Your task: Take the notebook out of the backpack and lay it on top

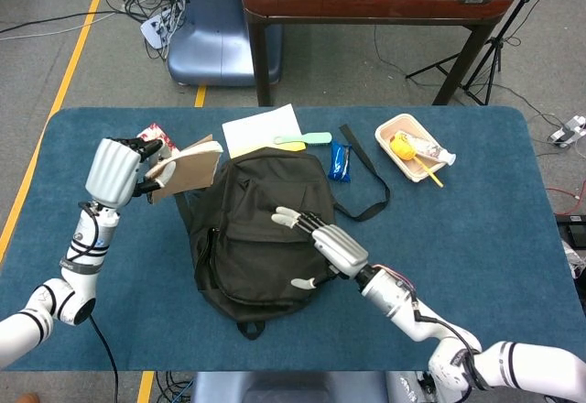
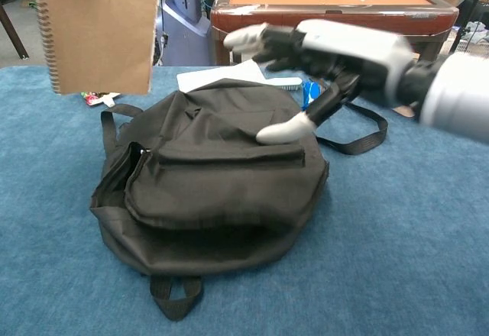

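Note:
The black backpack (image 1: 261, 234) (image 2: 214, 176) lies flat in the middle of the blue table, its flap down. My left hand (image 1: 117, 171) holds the brown spiral notebook (image 1: 188, 167) (image 2: 98, 30) in the air, just left of the backpack's upper left corner. In the chest view the notebook hangs upright above the bag's left side. My right hand (image 1: 328, 245) (image 2: 328, 53) hovers open over the backpack's right half, fingers spread, holding nothing.
A red snack packet (image 1: 152, 137) lies behind the notebook. White paper (image 1: 256, 128), a green comb (image 1: 304, 139) and a blue packet (image 1: 340, 161) lie beyond the bag. A loose strap (image 1: 366, 179) trails right. A tray of food (image 1: 414, 148) sits far right.

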Tool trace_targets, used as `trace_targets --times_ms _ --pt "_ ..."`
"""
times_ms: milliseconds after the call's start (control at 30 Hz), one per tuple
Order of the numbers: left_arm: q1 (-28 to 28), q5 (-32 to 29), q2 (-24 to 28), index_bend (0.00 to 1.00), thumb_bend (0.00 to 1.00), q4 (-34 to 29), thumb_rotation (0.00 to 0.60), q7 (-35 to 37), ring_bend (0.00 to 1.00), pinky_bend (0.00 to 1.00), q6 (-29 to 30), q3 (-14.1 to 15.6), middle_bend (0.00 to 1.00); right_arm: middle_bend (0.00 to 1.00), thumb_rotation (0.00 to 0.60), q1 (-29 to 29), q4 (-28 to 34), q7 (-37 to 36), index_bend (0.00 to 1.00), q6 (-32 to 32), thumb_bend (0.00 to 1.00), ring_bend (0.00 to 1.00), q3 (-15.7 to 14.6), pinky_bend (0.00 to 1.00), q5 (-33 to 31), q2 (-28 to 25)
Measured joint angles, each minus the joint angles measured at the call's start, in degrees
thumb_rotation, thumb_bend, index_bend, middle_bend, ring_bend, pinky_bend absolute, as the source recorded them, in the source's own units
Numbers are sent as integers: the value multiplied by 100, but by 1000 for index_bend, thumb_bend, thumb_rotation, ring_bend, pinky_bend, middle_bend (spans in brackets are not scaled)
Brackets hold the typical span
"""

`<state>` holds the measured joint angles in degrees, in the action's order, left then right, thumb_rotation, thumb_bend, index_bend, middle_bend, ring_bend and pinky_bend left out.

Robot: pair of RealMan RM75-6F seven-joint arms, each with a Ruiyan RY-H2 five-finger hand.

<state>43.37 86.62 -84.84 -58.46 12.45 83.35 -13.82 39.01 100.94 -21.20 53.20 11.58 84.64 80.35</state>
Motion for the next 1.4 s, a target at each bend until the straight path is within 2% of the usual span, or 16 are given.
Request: trace_targets --times_ms 267,500,600,700,800,900,1033,1167,1267,1400 --pt "250 263 -384 661 379 121 600 -156 758 914 -343 245 764 0 600 -423 442 -198 0 899 71 0 22 18 329 -839" --pt "404 592 -773 648 378 241 600 -357 744 915 -512 555 757 0 600 -710 577 -415 0 1389 71 0 1 19 374 -1126" --pt "435 608 -757 603 374 97 596 -428 727 912 -716 636 712 0 600 -796 569 -530 0 1505 71 0 -7 19 375 -1229" --pt "447 581 -663 542 337 -238 538 -561 702 878 -917 691 657 0 600 -852 559 -626 0 1563 71 0 -20 18 337 -1299" --pt "429 521 -542 456 272 -666 426 -781 634 817 -1033 710 579 0 600 -899 556 -695 0 1623 71 0 -34 18 320 -1349" --pt "395 416 -381 402 256 -1115 381 -1044 587 782 -1147 701 525 0 600 -938 561 -750 0 1677 71 0 -47 18 313 -1383" --pt "351 149 -21 386 235 -1881 254 -1454 585 778 -1498 709 533 0 600 -973 585 -795 0 1684 71 0 -83 18 284 -1414" --pt "294 -146 410 313 201 -2752 111 -1870 561 714 -1850 739 514 0 600 -994 594 -764 0 1697 70 0 -85 18 237 -1438" --pt "220 -377 763 256 183 -3307 71 -2119 508 672 -2024 748 451 0 600 -1019 610 -735 0 1714 71 0 -73 19 172 -1469" --pt "92 -657 1080 191 172 -3588 68 -2283 417 600 -2116 726 357 0 600 -1058 612 -682 0 1719 74 0 -61 19 47 -1505"
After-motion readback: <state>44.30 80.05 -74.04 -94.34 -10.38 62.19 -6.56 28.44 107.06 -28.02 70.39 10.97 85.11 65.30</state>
